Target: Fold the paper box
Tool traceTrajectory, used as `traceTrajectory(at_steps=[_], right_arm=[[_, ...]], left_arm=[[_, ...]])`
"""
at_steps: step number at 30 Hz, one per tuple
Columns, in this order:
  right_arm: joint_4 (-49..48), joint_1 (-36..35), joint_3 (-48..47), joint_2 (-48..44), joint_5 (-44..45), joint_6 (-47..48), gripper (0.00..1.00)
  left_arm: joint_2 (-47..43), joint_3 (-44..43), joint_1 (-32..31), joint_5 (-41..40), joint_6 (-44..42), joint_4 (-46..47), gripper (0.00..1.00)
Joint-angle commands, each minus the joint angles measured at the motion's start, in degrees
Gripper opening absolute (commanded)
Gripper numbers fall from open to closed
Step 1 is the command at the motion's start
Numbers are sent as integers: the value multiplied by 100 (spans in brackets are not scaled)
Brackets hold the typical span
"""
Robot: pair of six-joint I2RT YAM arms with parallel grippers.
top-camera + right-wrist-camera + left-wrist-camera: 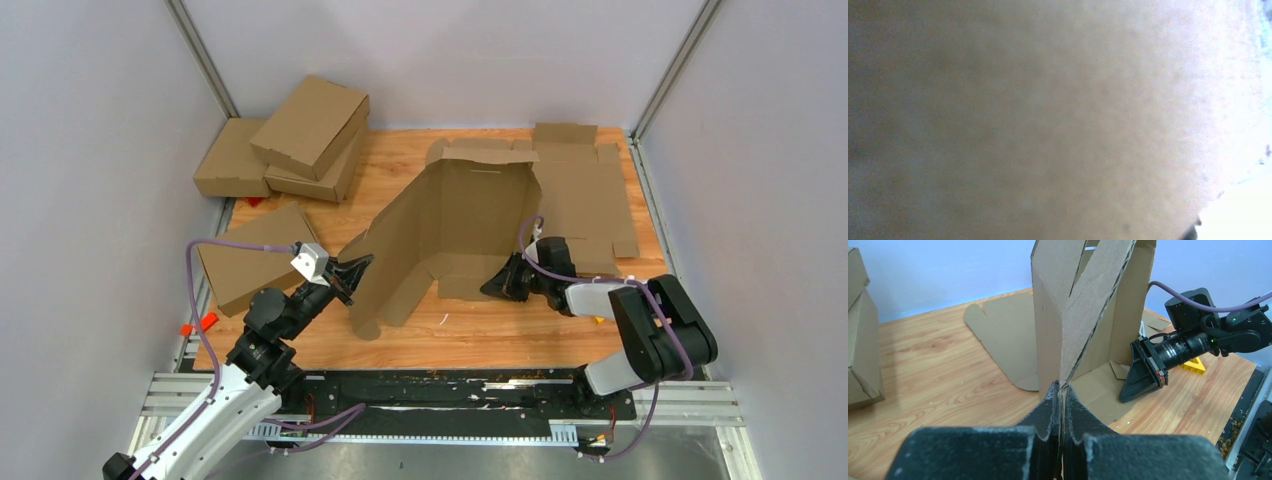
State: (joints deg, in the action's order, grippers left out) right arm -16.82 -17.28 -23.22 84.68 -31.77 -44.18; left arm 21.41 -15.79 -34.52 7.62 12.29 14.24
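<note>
The wooden table (pixel 480 335), a grained orange-brown board, carries everything. On it, in the middle, stands the paper box (pixel 450 225), plain brown corrugated cardboard that is half formed. Its broad panel is raised and leans, side walls are bent up around it, and a flap lies flat on the wood at its near foot. Its hollow opens toward the arms. In the left wrist view the fluted cut edges of the box (pixel 1088 305) rise in a narrow V.

Behind and to the right of it lies a flat die-cut cardboard sheet (pixel 585 195) with notched tabs, partly hidden by the standing panel. At the far left corner three closed cardboard boxes (pixel 310 125) are piled, one resting tilted across the other two. Their lids are down, so what they hold is hidden. Another cardboard piece (pixel 250 262) lies at the left edge, behind the left arm.

The left gripper (pixel 358 270) has its black fingers (pixel 1048 412) pressed together on the box's left wall edge, pinching the board. The right gripper (pixel 497 283) sits low at the box's near right corner, jaws closed. Whether cardboard is caught between them cannot be made out. The right wrist view is only a blurred tan surface, too close to read.

A small yellow triangular piece (pixel 1194 365) lies under the right arm, and a small orange piece (pixel 205 322) sits at the table's left edge.
</note>
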Motion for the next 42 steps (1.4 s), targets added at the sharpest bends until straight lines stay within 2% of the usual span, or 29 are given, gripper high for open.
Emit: traceTrajectory(at_steps=[1,9,13,21,26,32,38,42], right_arm=[[290,-139,-176,190,471,311,1],[823,-391,-552,565,635,401,0],[1343,-640,-784,532,1093,396,0],[1300,-1114,-898,624,1590,96,0],[905,-1316,-846,562,2025,-644,0],[590,-1746,-985,427,3013,-1495,0],[400,-2001,-1171,613,3165,-2299,0],[-611,-2030,-793,744,3033,-3043,0]], left_arm=[[78,-39,-37,91,27,-202,0],[56,-47,-39,82,14,-226,0],[61,-47,-44,69,19,-224,0],[131,-29,-42,88,58,-190,0],[161,-8,-50,173,114,-118,0],[226,6,-66,219,146,-55,0],[320,1,-91,258,167,-8,0],[326,14,-104,260,177,-1,0]])
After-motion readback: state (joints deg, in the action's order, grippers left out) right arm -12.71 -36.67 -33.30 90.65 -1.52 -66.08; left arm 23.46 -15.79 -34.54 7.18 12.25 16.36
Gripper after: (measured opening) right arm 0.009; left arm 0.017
